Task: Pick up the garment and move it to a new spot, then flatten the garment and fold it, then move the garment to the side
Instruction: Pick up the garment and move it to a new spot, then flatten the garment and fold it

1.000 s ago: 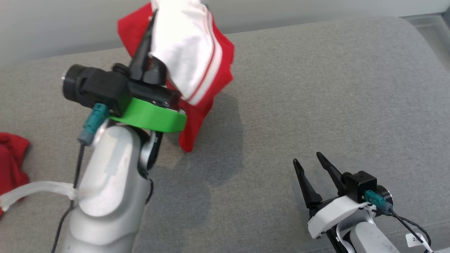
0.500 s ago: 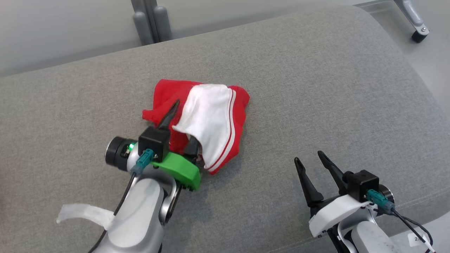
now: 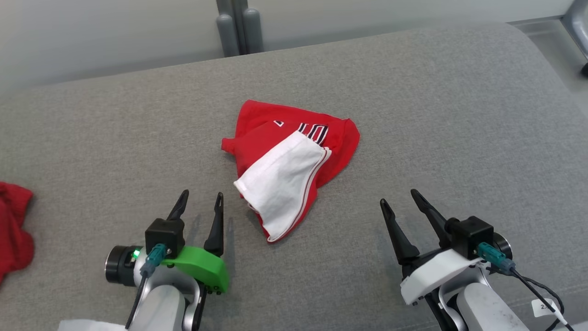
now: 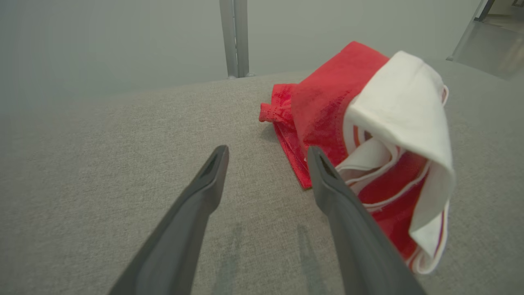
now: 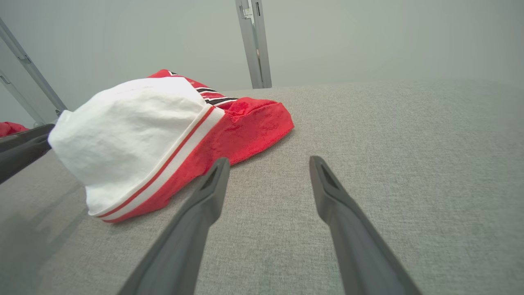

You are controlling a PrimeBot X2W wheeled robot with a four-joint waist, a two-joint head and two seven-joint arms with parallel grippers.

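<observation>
Your garment lies crumpled on the sofa, nearer your left claw than your right claw; both spread, empty.

A crumpled red cloth is pictured at nine o'clock on a grey upholstered cushion; two grey posts are seen at twelve.

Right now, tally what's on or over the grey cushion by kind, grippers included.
Garments: 2 (red-and-white garment in the middle of the cushion, red garment at the left edge)
Grippers: 2 (left gripper, right gripper; jaws open, both empty)
Total: 4
</observation>
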